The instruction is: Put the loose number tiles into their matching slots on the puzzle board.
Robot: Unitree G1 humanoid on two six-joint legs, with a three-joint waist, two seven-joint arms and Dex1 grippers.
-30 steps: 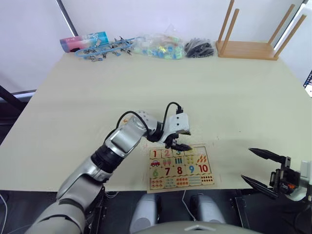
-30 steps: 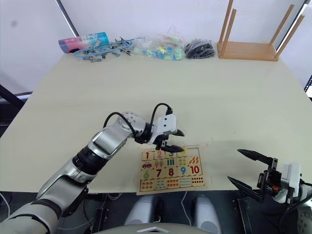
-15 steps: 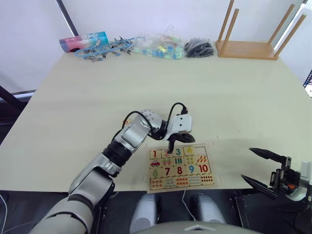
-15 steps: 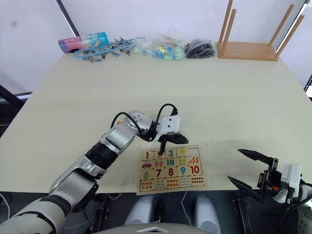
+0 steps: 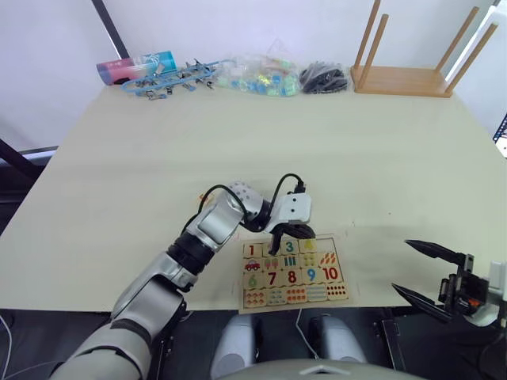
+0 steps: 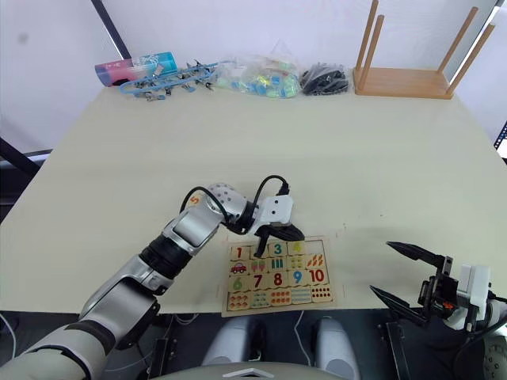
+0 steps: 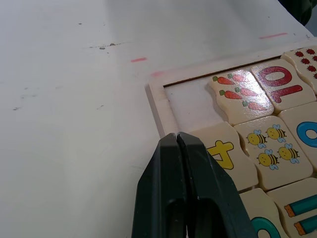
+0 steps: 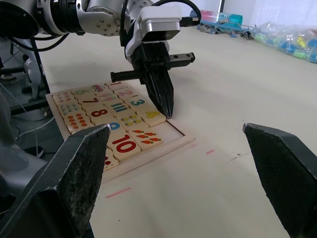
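Observation:
The puzzle board [image 5: 295,303] lies at the table's near edge, its tiles seated in rows. In the first row I read 1 [image 5: 251,250], 3 [image 5: 290,247] and a yellow 4 [image 7: 225,151]. The last slot [image 7: 190,101] of that row, beside the 4, is a bare recess. My left gripper [image 7: 177,135] is shut with nothing in it, its tips down at the 4 tile's outer edge by the board's rim [image 7: 161,106]. The right gripper [image 6: 379,267] hangs wide open off the table's front right, empty.
Along the table's far edge lie a pink-and-blue tube [image 5: 136,66], blue clips [image 5: 170,79], a bag of coloured pieces [image 5: 261,77] and black cables [image 5: 323,78]. An upturned wooden stool [image 5: 412,75] sits at the far right.
My left gripper came down a little and closed, and is now shut at the 4 tile. The right arm has not moved.

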